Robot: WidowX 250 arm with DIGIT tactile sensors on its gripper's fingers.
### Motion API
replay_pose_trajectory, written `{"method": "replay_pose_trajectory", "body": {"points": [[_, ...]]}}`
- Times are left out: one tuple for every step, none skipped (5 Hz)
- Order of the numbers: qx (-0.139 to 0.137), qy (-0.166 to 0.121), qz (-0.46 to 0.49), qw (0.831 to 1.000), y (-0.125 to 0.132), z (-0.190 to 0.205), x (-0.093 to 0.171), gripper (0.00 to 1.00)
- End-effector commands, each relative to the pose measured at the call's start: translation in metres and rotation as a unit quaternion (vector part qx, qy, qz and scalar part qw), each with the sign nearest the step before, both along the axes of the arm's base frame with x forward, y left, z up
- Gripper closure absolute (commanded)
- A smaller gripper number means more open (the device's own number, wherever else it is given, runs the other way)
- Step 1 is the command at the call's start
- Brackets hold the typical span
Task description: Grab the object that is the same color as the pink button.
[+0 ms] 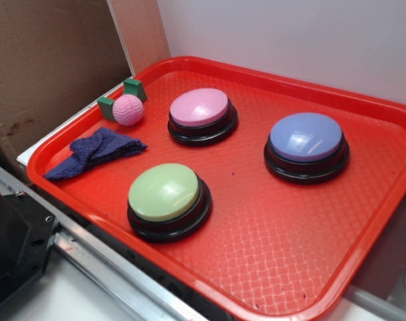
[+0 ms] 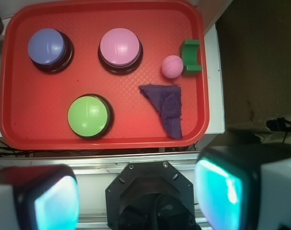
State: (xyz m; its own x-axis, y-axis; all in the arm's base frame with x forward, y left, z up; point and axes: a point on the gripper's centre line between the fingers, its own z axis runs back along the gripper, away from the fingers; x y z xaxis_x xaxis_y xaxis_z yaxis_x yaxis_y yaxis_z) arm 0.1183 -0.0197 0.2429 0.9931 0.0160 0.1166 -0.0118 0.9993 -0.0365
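- Gripper [image 2: 135,196] spread wide, empty, bottom of the wrist frame, off the tray's near edge.
- Red tray [image 2: 20,129] fills the upper frame.
- Pink ball [image 2: 172,66] upper right, touching the green block [image 2: 191,57], just right of the pink button [image 2: 119,46].
- Blue cloth [image 2: 167,109] below the ball.
- Green button [image 2: 88,115] lower left, lilac button [image 2: 47,46] upper left.
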Motion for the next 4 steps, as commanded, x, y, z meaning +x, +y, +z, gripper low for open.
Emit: {"method": "replay_pose_trajectory", "body": {"points": [[0.000, 0.000, 0.000, 1.000, 0.000, 0.000, 0.000, 0.00], [-0.024, 0.003, 0.105, 0.994, 0.004, -0.015, 0.024, 0.00], [-0.044, -0.005, 0.203, 0.978, 0.010, -0.031, 0.046, 0.00], [-0.031, -0.020, 0.323, 0.946, 0.023, -0.057, 0.075, 0.00]]}}
